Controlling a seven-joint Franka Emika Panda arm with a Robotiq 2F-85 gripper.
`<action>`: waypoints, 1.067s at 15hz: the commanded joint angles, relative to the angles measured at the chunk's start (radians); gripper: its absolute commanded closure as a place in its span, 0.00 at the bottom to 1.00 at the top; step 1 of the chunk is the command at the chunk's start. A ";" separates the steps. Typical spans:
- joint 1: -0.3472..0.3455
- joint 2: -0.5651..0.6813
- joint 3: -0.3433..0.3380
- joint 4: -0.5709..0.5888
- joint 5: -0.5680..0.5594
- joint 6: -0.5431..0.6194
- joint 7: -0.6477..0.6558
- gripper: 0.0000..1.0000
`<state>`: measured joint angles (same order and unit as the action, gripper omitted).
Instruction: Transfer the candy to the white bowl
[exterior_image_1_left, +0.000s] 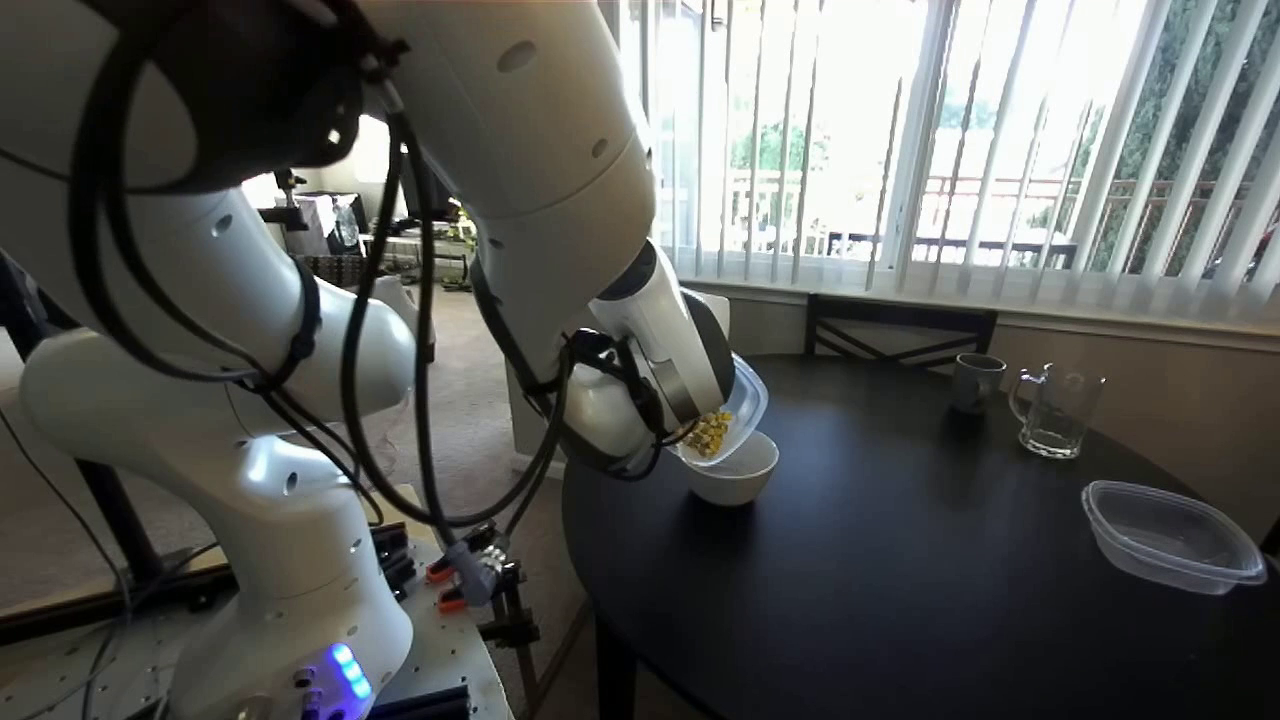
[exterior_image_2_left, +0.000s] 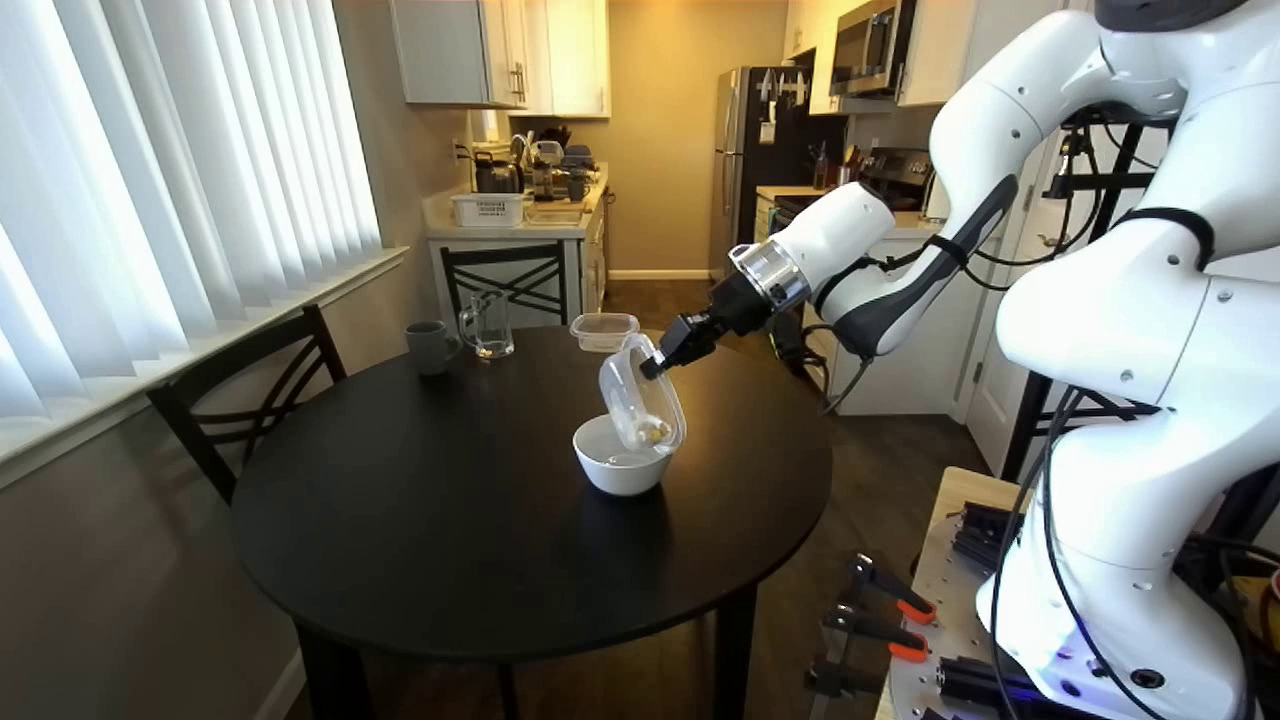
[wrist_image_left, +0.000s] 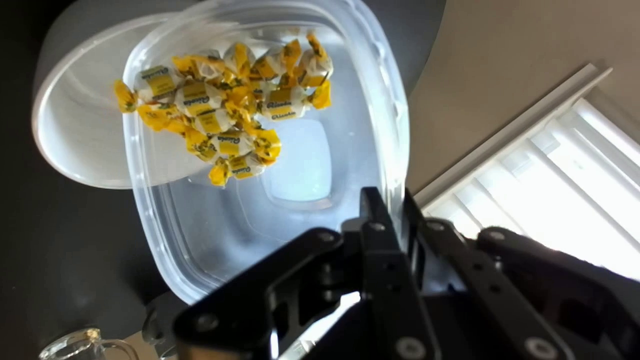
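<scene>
My gripper (wrist_image_left: 392, 200) is shut on the rim of a clear plastic container (wrist_image_left: 345, 145), one finger inside the wall and one outside. The container (exterior_image_2_left: 625, 385) is steeply tilted, its low side over the white bowl (exterior_image_2_left: 620, 478). Yellow-and-white wrapped candy (wrist_image_left: 225, 110) is heaped toward that low side; one wrapper end pokes past the rim. The white bowl (wrist_image_left: 75, 125) stands upright on the table, and the visible part of its inside is plain white. In an exterior view the candy (exterior_image_1_left: 708, 433) shows through the container, while the arm hides the fingers.
Another clear container (exterior_image_1_left: 1175, 545) rests on the dark round table (exterior_image_1_left: 860, 600). A glass mug (exterior_image_1_left: 1058, 415) and a grey mug (exterior_image_1_left: 977, 382) stand farther along it. Chairs (exterior_image_2_left: 250, 370) are pushed up around the table, near the window blinds.
</scene>
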<state>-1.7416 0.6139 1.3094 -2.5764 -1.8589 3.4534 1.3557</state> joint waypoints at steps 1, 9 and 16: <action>0.060 0.110 -0.053 0.042 -0.082 0.000 0.011 0.98; 0.143 0.217 -0.095 0.137 -0.149 0.000 0.037 0.98; 0.131 0.311 -0.093 0.179 -0.195 0.000 0.040 0.98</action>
<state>-1.6009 0.8559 1.2060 -2.4158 -1.9867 3.4534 1.3562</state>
